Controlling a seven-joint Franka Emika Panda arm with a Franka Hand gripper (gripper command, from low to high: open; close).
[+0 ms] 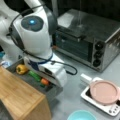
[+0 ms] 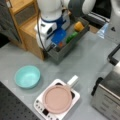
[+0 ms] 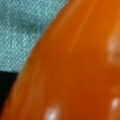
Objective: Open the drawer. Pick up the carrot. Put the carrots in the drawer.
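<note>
Arm lowered into the open drawer, carrot under the gripper.

The drawer [image 1: 53, 92] stands pulled out of the cabinet [image 1: 22, 96]. Inside lie a yellow pepper [image 1: 21, 69] at 10 o'clock, a green vegetable [image 1: 34, 75], and the carrot [image 1: 45, 81] at the gripper [image 1: 51, 83], filling the wrist view [image 3: 75, 65]; whether the fingers clasp it cannot be told.

I cannot see the gripper's jaws in any view; the carrot [image 3: 75, 65] overfills the wrist view, cut off at its edges.
</note>
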